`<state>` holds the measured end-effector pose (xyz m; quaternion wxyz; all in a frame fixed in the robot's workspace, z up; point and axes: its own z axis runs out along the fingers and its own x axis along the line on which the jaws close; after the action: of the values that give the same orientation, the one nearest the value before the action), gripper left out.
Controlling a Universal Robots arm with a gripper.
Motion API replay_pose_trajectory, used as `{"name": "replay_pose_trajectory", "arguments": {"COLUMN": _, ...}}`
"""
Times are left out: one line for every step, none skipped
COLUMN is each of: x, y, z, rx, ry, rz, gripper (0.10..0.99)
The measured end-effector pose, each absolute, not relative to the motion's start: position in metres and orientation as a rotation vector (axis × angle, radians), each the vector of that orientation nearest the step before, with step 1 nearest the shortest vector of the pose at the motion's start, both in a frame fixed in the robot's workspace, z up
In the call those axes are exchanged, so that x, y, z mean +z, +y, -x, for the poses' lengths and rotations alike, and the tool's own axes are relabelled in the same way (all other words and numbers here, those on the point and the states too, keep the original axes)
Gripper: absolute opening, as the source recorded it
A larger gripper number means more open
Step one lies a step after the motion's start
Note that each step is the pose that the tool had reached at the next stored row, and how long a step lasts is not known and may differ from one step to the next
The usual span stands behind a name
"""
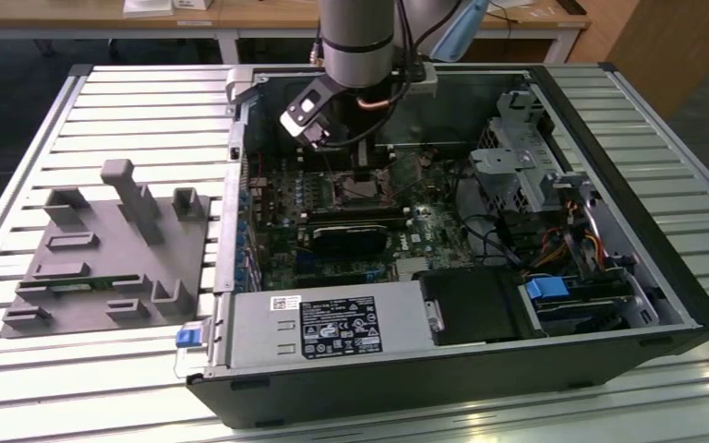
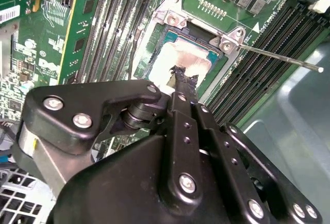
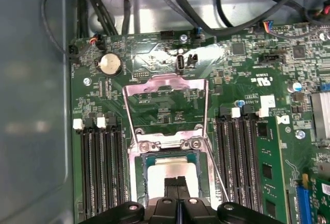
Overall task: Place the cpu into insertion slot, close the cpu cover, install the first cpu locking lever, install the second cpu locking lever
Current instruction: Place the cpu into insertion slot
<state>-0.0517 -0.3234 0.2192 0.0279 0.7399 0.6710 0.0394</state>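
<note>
The cpu (image 3: pixel 164 168) lies flat in the insertion slot (image 3: pixel 135 175), its silvery top (image 2: pixel 178 56) showing in both wrist views. My gripper (image 3: pixel 178 182) is shut, fingers pressed together, and the tips (image 2: pixel 180 74) rest on the chip's top near one edge. The cpu cover (image 3: pixel 165 86), a silver frame with a square window, is swung open and lies back off the socket. One thin locking lever (image 2: pixel 278 57) juts out sideways from the socket corner, unlatched. In the exterior view the gripper (image 1: pixel 357 173) reaches down into the open computer case over the green board.
Rows of long black memory slots (image 3: pixel 100 172) flank the socket on both sides. A black block (image 1: pixel 348 238) sits on the board near the socket. Cables (image 1: pixel 502 240) and a drive cage (image 1: pixel 515 152) crowd the exterior view's right. A grey fixture (image 1: pixel 108 249) lies outside the case.
</note>
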Motion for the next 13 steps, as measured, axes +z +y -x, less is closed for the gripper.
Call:
{"name": "replay_pose_trajectory", "arguments": {"x": 0.22, "y": -0.323, "z": 0.052, "rx": 0.122, "ry": 2.066, "rz": -2.288, "gripper": 0.106}}
{"name": "replay_pose_trajectory", "arguments": {"x": 0.221, "y": -0.323, "z": 0.052, "rx": 0.121, "ry": 2.062, "rz": -2.292, "gripper": 0.106}}
{"name": "replay_pose_trajectory", "arguments": {"x": 0.222, "y": -0.323, "z": 0.052, "rx": 0.121, "ry": 2.058, "rz": -2.295, "gripper": 0.106}}
{"name": "replay_pose_trajectory", "arguments": {"x": 0.224, "y": -0.323, "z": 0.052, "rx": 0.119, "ry": 2.055, "rz": -2.296, "gripper": 0.106}}
{"name": "replay_pose_trajectory", "arguments": {"x": 0.225, "y": -0.323, "z": 0.052, "rx": 0.116, "ry": 2.053, "rz": -2.296, "gripper": 0.106}}
{"name": "replay_pose_trajectory", "arguments": {"x": 0.226, "y": -0.323, "z": 0.052, "rx": 0.114, "ry": 2.051, "rz": -2.296, "gripper": 0.106}}
{"name": "replay_pose_trajectory", "arguments": {"x": 0.228, "y": -0.323, "z": 0.052, "rx": 0.113, "ry": 2.049, "rz": -2.296, "gripper": 0.106}}
{"name": "replay_pose_trajectory", "arguments": {"x": 0.23, "y": -0.323, "z": 0.052, "rx": 0.112, "ry": 2.048, "rz": -2.296, "gripper": 0.106}}
{"name": "replay_pose_trajectory", "arguments": {"x": 0.232, "y": -0.323, "z": 0.052, "rx": 0.111, "ry": 2.047, "rz": -2.296, "gripper": 0.106}}
{"name": "replay_pose_trajectory", "arguments": {"x": 0.235, "y": -0.323, "z": 0.052, "rx": 0.111, "ry": 2.046, "rz": -2.297, "gripper": 0.106}}
{"name": "replay_pose_trajectory", "arguments": {"x": 0.238, "y": -0.323, "z": 0.052, "rx": 0.111, "ry": 2.045, "rz": -2.297, "gripper": 0.106}}
{"name": "replay_pose_trajectory", "arguments": {"x": 0.241, "y": -0.323, "z": 0.052, "rx": 0.111, "ry": 2.045, "rz": -2.298, "gripper": 0.106}}
{"name": "replay_pose_trajectory", "arguments": {"x": 0.244, "y": -0.323, "z": 0.052, "rx": 0.111, "ry": 2.044, "rz": -2.299, "gripper": 0.106}}
